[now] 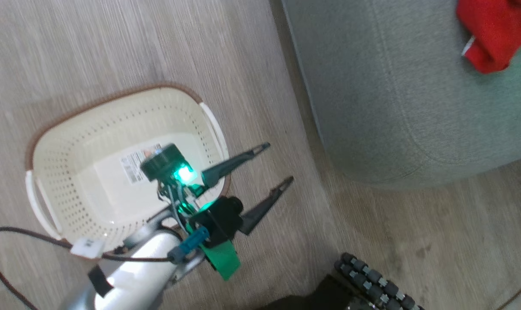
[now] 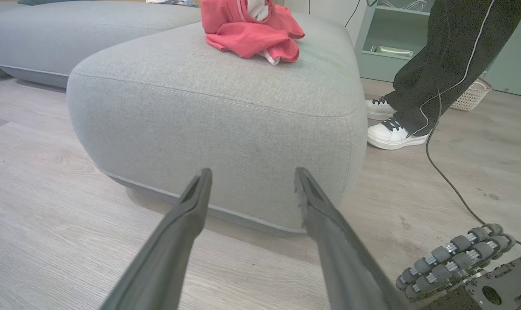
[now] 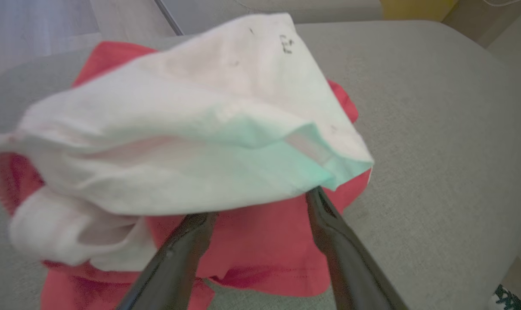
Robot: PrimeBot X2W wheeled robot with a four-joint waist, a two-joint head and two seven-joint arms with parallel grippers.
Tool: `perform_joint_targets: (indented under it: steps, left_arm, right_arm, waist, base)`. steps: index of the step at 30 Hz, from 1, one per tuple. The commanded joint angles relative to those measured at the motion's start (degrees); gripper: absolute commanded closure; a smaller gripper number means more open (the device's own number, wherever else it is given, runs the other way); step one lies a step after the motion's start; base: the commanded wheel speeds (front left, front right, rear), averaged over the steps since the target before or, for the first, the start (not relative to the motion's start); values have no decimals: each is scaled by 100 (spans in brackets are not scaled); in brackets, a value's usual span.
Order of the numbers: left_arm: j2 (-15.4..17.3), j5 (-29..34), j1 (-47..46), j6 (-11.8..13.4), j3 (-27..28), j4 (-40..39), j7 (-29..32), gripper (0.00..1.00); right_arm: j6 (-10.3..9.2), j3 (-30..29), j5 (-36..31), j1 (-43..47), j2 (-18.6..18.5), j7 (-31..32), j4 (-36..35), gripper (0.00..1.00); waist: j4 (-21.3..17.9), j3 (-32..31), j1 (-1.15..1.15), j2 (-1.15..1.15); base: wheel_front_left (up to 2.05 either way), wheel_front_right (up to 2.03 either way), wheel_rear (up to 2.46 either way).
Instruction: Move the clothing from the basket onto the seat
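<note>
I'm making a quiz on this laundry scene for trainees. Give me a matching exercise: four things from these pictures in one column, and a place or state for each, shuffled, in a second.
Column one:
1. cream perforated plastic basket
2. red and white fabric clothing
3. left hand
4. right hand

Column two:
A. open, tips at the clothing's edge
B. heaped on the grey fabric seat
C. on the pale wooden floor, no clothing inside
D. open, above the floor between basket and seat

Pairs: 1-C, 2-B, 3-D, 4-A
</note>
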Motion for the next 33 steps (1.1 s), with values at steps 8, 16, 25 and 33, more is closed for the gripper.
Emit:
perform_joint_targets:
  steps: [8,16,25,33]
  left_arm:
    - [-449,-42,406,-6,314,-39,-27,0]
    - [-833,-27,664,32,756,1,-27,0]
    - [-1118,-34,949,87,1500,-31,-27,0]
    - [-1390,-77,1189,173,2269,-78,-27,0]
  right_arm:
    - [-1,675,574,813,-219,-144,-1102,0]
    - [-1,895,1949,1790,-647,-736,-2851,0]
    - [-1,1087,2485,2778,-833,-1116,-4640,0]
    - [-1,762,2177,3648,-48,-1154,-5830,0]
  waist:
    - [103,-1051,0,0]
    - [459,-1777,0,0]
    - [845,-2293,0,0]
    - [1281,-2566,0,0]
  base:
    - [0,0,0]
    - [0,0,0]
    - [0,0,0]
    - [0,0,0]
